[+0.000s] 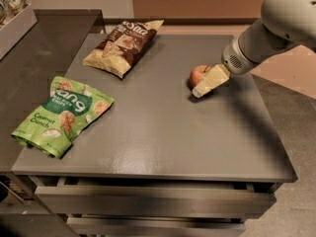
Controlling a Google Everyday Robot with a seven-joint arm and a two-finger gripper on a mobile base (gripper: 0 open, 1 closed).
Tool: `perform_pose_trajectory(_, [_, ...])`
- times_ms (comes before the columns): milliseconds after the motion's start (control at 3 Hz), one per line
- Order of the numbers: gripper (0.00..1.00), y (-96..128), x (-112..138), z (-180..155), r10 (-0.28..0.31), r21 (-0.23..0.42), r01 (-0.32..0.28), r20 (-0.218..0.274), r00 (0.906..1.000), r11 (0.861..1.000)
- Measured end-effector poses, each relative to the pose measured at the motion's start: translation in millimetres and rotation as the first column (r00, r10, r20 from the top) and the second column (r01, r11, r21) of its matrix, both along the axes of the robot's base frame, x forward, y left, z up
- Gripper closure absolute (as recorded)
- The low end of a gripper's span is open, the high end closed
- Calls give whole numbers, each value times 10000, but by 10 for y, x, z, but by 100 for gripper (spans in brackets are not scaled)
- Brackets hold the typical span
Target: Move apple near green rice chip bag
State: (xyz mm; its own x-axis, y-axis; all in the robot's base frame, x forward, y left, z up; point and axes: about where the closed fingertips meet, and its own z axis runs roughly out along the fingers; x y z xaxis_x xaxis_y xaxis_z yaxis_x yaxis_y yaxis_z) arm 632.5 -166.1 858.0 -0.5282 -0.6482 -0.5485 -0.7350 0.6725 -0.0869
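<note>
A grey metal bench point(163, 142) carries everything. Well to the left of the jaws, by the front edge, lies the flat bright green rice chip bag point(61, 115). A brown and cream chip bag point(123, 46) lies left of them, farther back. The small round red apple point(198, 74) sits just at the jaws' left side, apparently touching. The cream gripper point(202, 88) slants down from the right; whether its jaws stand wide or narrow cannot be told.

We are recording the counter point(163, 132) as presenting a smooth grey surface with a dull sheen toward its front edge. The green rice chip bag point(61, 115), at the left edge, is showing glossy, crinkled film. The apple point(197, 73) is showing smooth skin. The gripper point(198, 91), just beside the apple toward the right edge, is presenting matt cream plastic.
</note>
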Motion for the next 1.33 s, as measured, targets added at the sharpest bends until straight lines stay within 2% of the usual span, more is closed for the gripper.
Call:
perform_pose_trajectory(667, [0,60,75,-2,-72,258,73,-50,10000,9996])
perform_pose_trajectory(1333, [43,86,34,-51,124,582,-104,-328,9994,9983])
